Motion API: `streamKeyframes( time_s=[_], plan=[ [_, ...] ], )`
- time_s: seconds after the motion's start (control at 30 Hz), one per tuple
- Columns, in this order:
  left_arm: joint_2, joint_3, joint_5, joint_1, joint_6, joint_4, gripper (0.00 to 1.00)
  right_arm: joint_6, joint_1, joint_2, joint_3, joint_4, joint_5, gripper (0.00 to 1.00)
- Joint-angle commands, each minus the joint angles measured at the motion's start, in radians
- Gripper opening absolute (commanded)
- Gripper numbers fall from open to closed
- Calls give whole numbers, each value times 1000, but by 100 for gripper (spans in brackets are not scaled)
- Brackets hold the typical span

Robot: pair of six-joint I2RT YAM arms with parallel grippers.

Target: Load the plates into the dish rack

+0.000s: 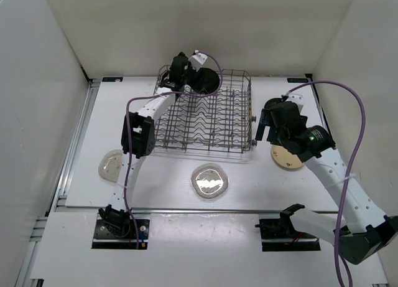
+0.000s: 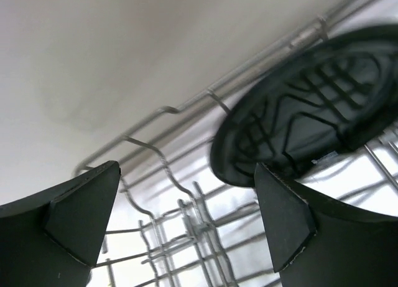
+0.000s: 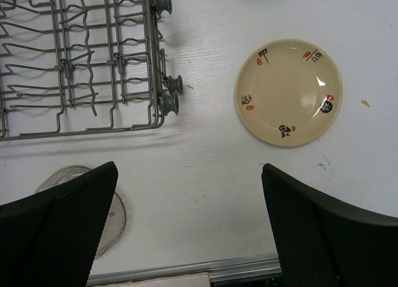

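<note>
Now the empty, wide-open right gripper [image 3: 189, 169] is hovering beside the rack [image 1: 211, 122] near a cream plate [image 3: 289, 93], probably stiff and slick: pinch its rim.

The dish rack [image 1: 208, 122] stands at the far centre of the table [image 1: 155, 187]. One plate [image 1: 206, 81] sits inside it at the far edge, left of centre, just ahead of my left gripper [image 2: 186, 203]. On the table, a second plate [image 1: 209, 180] lies just before the rack, a third plate [image 1: 112, 164] lies well off its near left corner, and a fourth plate [image 3: 288, 92] lies right of its near right corner, beside my right gripper [image 3: 186, 206].
</note>
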Motion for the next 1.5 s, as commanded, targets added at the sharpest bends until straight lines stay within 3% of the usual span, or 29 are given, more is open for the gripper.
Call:
streamKeyframes(
  time_s=[0.0, 0.13, 0.23, 0.33, 0.43, 0.53, 0.67, 0.77, 0.83, 1.0, 1.23, 1.47],
  plan=[
    [-98, 58, -56, -4, -32, 62, 100, 13, -7, -16, -1, 3, -3, 100],
    [-205, 26, -122, -4, -133, 73, 100, 22, -43, -16, 11, 28, -3, 100],
    [-370, -119, -202, -4, -285, 73, 100, 58, -123, 18, 61, 72, -32, 100],
    [-571, -351, -371, -15, -472, 44, 100, 125, -230, 112, 129, 95, -110, 100],
    [-769, -567, -438, -41, -688, -83, 100, 205, -309, 191, 198, 104, -167, 100],
    [-984, -818, -376, -41, -911, -145, 100, 300, -403, 292, 207, 167, -325, 100],
    [-1255, -1090, -291, 20, -1011, -145, 100, 419, -523, 341, 113, 320, -567, 100],
    [-1395, -1212, -94, 160, -1034, -157, 100, 502, -602, 367, 13, 451, -737, 100],
    [-1452, -1248, 65, 259, -1043, -195, 100, 515, -629, 396, -12, 479, -770, 100],
    [-1495, -1275, 181, 283, -1053, -208, 100, 515, -648, 453, -21, 516, -814, 100],
    [-1360, -1227, 385, 324, -1095, -208, 100, 536, -659, 556, -69, 631, -911, 100],
    [-1317, -1177, 394, 333, -1086, -208, 100, 597, -715, 481, -286, 839, -758, 100]
  ],
)
